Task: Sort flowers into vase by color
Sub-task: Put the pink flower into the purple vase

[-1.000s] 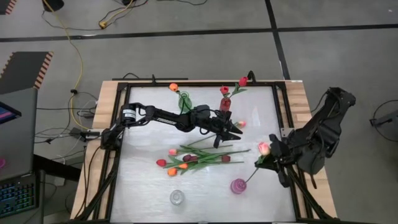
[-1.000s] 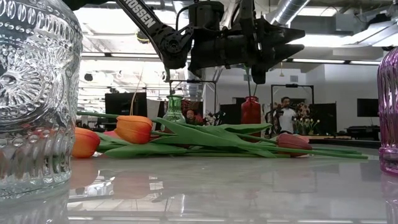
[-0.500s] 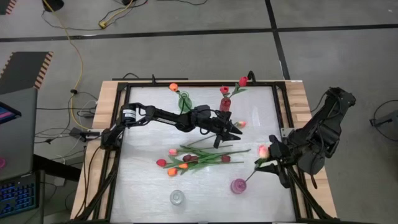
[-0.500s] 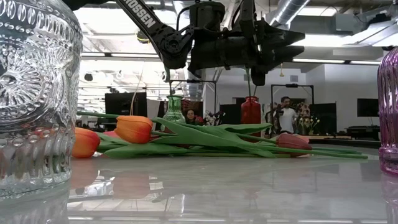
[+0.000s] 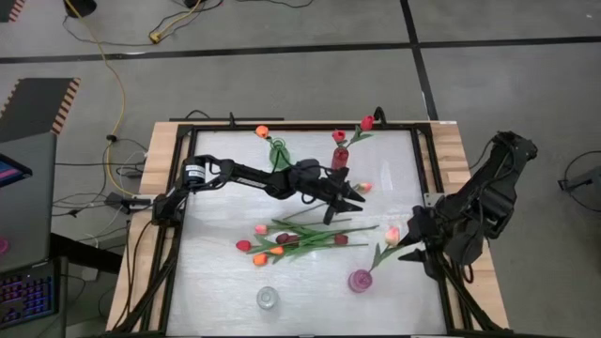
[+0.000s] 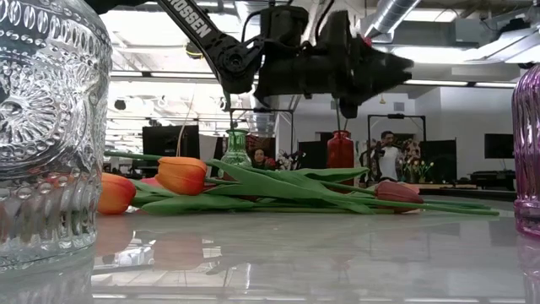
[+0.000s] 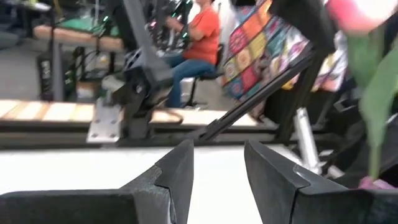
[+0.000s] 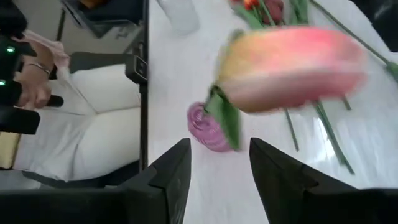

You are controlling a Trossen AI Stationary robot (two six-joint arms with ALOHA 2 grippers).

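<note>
Here the pink tulip [image 5: 392,234] stands in the purple vase [image 5: 360,280], seemingly just clear of the right gripper's [image 5: 410,242] parted fingers.

A: How is the light? 
B: Bright and even from overhead. The white table [image 5: 235,282] shows a soft sheen in the high view, and in the low view it mirrors the orange tulips [image 6: 181,175] and the ceiling's glow.

A: Any shadows? 
B: Only faint ones, close under the left arm [image 5: 254,176].

A: And sharpness? 
B: The right wrist view is smeared: the pink tulip head [image 8: 289,68] is a streaked blur. In the left wrist view the pink flower [image 7: 364,37] is out of focus and the room behind is soft. In the low view the clear glass vase [image 6: 46,127] bulges at the edge, and the arm overhead is a dark silhouette.
</note>
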